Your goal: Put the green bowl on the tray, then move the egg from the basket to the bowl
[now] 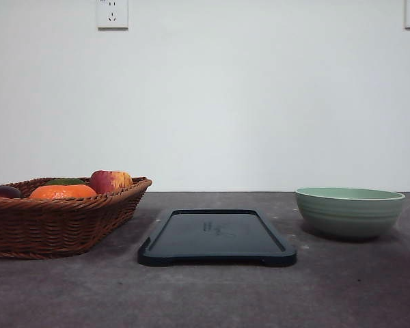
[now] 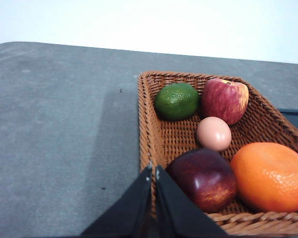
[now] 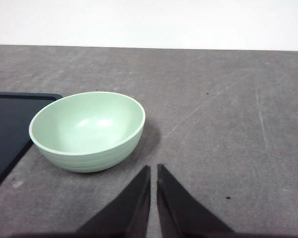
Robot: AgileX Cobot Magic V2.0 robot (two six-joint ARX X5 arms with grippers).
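While the pale sage-green ribbed ceramic bowl [image 1: 349, 211] sits right of the dark rectangular plastic tray [image 1: 216, 237] (untouched), both grippers, left [image 2: 153, 171] and right [image 3: 153, 170], are closed and empty; the right one must open and grasp its rim.

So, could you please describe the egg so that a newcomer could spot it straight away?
Look in the wicker basket at the table's left end. Among the fruit lies the egg, beside the red-yellow apple and the dark red fruit. It is the smallest piece: smooth, pale pinkish-brown.
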